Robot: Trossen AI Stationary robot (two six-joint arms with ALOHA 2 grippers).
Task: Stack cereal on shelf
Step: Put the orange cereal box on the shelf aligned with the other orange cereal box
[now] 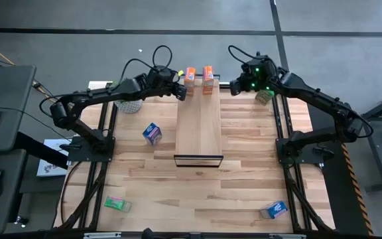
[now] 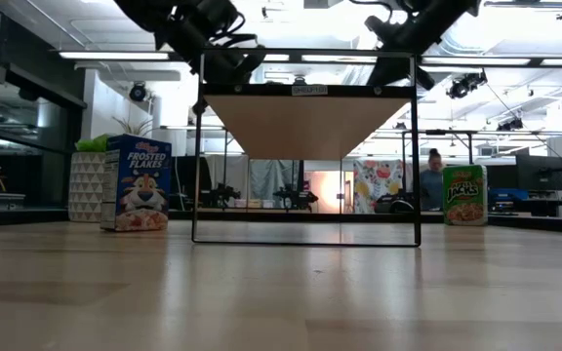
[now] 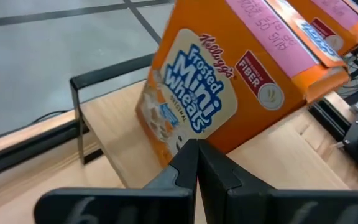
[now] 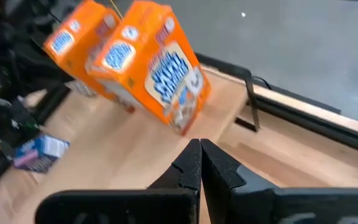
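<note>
Two orange cereal boxes (image 1: 199,75) stand side by side at the far end of the shelf (image 1: 199,126), a long pale wood plank on a thin black frame. The nearer one reads "Kellogg's Frosted Mini Wheats" and "FIBER". A blue box (image 2: 135,183) reading "Frosted Flakes" sits on the table left of the shelf; a green box (image 2: 464,195) stands on the right. The left gripper (image 1: 180,92) and right gripper (image 1: 234,86) flank the orange boxes, fingers pressed together, holding nothing.

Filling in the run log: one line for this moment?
left gripper: shut, by orange boxes | right gripper: shut, empty | shelf: two orange boxes at far end
</note>
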